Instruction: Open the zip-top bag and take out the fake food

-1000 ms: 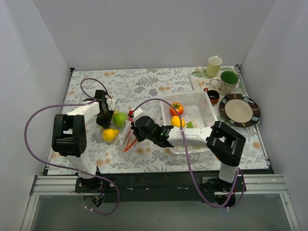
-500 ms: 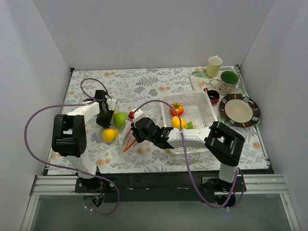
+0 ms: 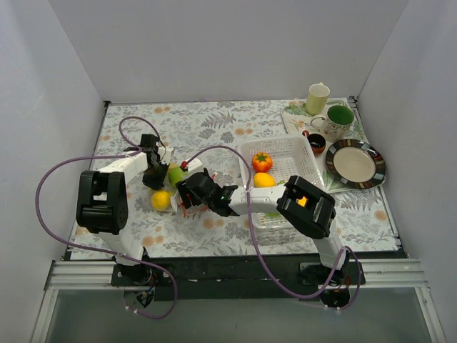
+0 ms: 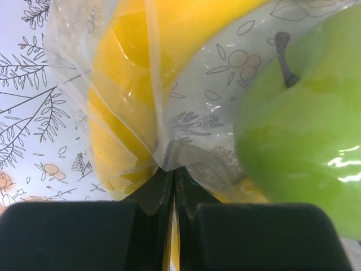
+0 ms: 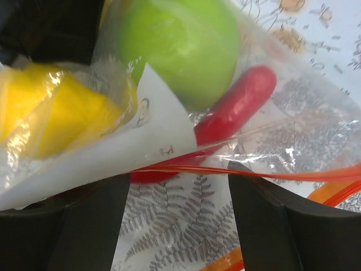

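The zip-top bag (image 3: 176, 191) lies left of centre, clear and crinkled, with its orange zip strip (image 5: 265, 174) running across the right wrist view. Inside it are fake food pieces: a green apple (image 5: 180, 45), a yellow fruit (image 4: 127, 84) and a long red piece (image 5: 237, 107). My left gripper (image 3: 153, 177) is shut on a fold of the bag's plastic (image 4: 169, 161), beside the apple (image 4: 304, 130). My right gripper (image 5: 177, 214) is open at the bag's mouth, its fingers (image 5: 84, 226) wide apart on either side of the strip and nothing gripped. It sits over the bag (image 3: 186, 200).
A white perforated basket (image 3: 280, 141) right of centre holds a red tomato (image 3: 262, 161) and a yellow piece (image 3: 264, 180). At the back right stand a cream mug (image 3: 318, 98), a green-lined cup (image 3: 339, 118), a small dark bowl (image 3: 315, 143) and a striped plate (image 3: 355, 163).
My right gripper has opened and moved left to the bag's mouth. The left gripper has kept its hold on the bag.
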`<state>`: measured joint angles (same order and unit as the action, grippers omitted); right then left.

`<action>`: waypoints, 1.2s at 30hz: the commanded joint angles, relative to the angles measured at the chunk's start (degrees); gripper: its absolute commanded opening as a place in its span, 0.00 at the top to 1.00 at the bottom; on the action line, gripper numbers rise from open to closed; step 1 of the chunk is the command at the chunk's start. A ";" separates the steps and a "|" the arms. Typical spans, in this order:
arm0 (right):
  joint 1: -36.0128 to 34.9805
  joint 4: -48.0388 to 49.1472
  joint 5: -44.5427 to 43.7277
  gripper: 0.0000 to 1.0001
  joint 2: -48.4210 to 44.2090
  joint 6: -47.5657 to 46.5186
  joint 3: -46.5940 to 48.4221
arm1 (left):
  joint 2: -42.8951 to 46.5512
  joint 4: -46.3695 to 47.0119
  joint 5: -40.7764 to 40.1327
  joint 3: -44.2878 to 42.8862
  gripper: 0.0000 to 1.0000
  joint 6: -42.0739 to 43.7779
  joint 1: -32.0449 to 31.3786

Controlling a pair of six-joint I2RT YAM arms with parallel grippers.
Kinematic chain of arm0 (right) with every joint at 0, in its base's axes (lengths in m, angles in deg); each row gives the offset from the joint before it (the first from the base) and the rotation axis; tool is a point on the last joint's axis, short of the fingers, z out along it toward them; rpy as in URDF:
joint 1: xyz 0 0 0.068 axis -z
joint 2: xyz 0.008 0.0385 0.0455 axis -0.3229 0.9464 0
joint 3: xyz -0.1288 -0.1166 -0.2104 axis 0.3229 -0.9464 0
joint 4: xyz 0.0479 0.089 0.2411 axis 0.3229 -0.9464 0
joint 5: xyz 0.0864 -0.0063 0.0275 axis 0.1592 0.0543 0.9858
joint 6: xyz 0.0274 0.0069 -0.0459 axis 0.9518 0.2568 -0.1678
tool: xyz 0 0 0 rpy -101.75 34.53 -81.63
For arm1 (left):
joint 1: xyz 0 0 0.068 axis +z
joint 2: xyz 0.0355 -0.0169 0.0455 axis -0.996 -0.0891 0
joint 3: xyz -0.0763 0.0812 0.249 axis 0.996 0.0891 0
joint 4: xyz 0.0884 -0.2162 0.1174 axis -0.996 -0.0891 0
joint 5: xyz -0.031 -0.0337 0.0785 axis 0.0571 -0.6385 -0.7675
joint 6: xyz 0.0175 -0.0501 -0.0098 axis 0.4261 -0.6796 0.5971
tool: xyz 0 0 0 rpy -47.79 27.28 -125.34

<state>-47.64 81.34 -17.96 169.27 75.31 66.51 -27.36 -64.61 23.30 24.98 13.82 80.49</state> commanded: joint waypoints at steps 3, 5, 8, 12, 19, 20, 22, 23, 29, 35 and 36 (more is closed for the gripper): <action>-0.58 1.46 -5.07 0.22 1.85 2.16 4.41 | 1.38 -0.22 0.33 3.01 1.00 0.34 -0.08; -0.49 0.59 -4.89 0.23 2.64 2.16 6.17 | 1.47 -0.04 0.33 3.36 1.00 0.43 0.01; -0.49 -5.36 -6.21 0.23 5.98 2.69 11.95 | 1.82 0.05 0.15 3.72 1.00 0.69 -0.08; -0.49 -10.83 -8.84 0.25 9.32 3.48 15.31 | 2.26 -0.04 -0.11 3.54 1.00 1.13 -0.08; -0.49 -12.43 -9.46 0.35 7.31 4.63 12.07 | 2.70 -0.39 -0.29 3.10 1.00 1.40 -0.08; -0.49 -12.43 -9.55 0.37 6.61 4.71 11.19 | 2.70 -0.48 -0.11 3.01 1.00 1.40 0.01; -0.49 -12.43 -9.73 0.42 4.33 4.72 8.21 | 2.61 -0.57 -0.20 2.75 1.00 1.40 -0.08; -0.49 -12.43 -9.99 0.44 3.54 4.80 7.33 | 2.61 -0.65 -0.29 2.66 1.00 1.40 0.01; -0.67 -12.16 -10.43 0.65 -2.79 3.49 1.00 | 2.70 -0.92 -0.37 2.22 1.00 0.96 -0.08; -0.76 -9.96 -3.60 0.78 -14.11 -1.77 -4.71 | 3.84 -1.80 -0.81 0.82 1.00 0.87 -0.08; -0.76 -10.75 -3.05 0.79 -15.53 -2.31 -4.98 | 4.02 -1.97 -0.81 0.47 1.00 0.87 0.01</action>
<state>-48.06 68.89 -24.91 162.49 77.08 63.28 -25.74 -64.02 23.25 26.73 14.61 80.49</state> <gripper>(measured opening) 0.338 0.008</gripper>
